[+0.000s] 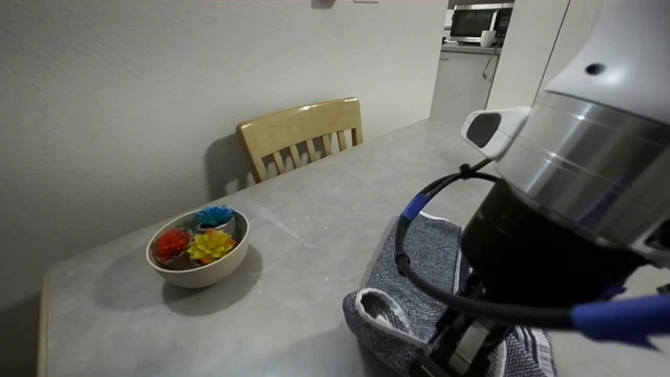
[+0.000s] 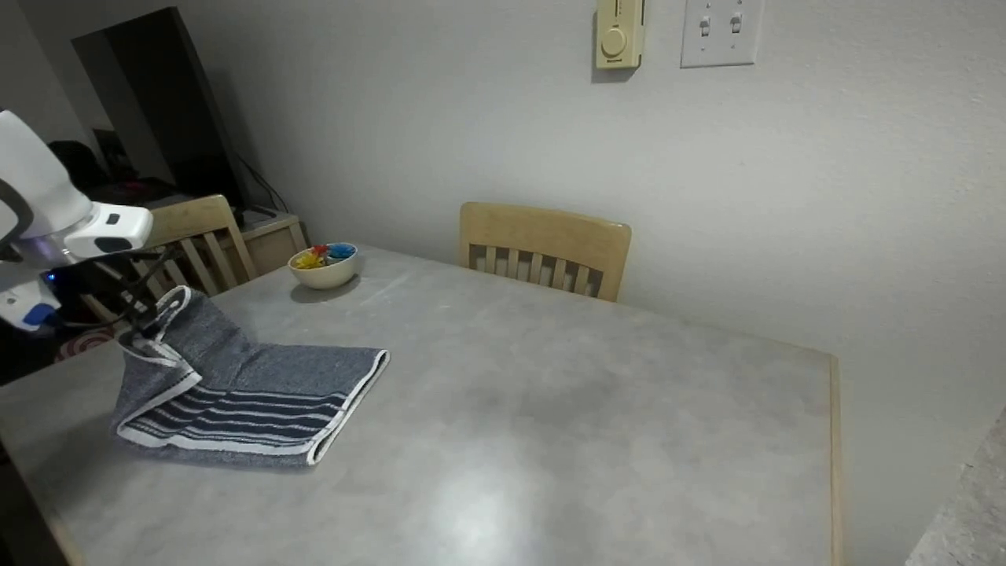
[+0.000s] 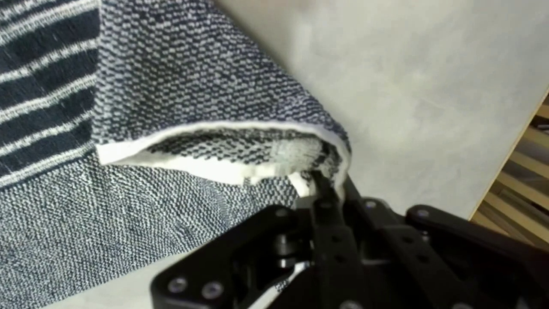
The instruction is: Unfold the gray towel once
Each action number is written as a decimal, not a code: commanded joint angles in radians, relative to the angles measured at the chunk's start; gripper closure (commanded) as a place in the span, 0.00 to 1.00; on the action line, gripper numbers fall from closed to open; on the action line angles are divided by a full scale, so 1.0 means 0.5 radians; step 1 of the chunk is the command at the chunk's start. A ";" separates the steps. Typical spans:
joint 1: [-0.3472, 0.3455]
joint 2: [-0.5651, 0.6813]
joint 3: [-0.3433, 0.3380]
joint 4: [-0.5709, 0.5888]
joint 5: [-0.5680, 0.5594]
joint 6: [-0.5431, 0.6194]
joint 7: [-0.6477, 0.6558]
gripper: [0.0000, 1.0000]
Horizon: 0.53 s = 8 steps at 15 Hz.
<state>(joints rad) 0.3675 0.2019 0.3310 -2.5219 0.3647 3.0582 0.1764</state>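
The wrist view's edge cuts off the gray towel [image 3: 137, 116].

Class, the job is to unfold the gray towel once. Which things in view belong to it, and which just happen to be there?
Part of the job:
gray towel, partly raised
gripper, shut on its edge

Just there:
cream bowl
red flower, yellow flower, blue flower, all in it
wooden chairs
microwave
white cup
thermostat
light switch plate
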 commanded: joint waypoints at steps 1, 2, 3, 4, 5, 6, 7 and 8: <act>-0.037 0.027 0.091 -0.008 0.043 -0.025 -0.083 0.99; -0.080 0.066 0.106 0.027 0.045 -0.049 -0.139 0.99; -0.100 0.083 0.122 0.039 0.051 -0.071 -0.163 0.69; -0.138 0.104 0.150 0.054 0.069 -0.104 -0.207 0.68; -0.164 0.116 0.155 0.062 0.066 -0.161 -0.239 0.62; -0.210 0.118 0.188 0.074 0.087 -0.247 -0.293 0.56; -0.244 0.112 0.202 0.078 0.095 -0.334 -0.337 0.47; -0.297 0.112 0.230 0.080 0.061 -0.423 -0.346 0.41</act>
<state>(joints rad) 0.2952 0.2362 0.4010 -2.5167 0.3781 2.9590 0.0744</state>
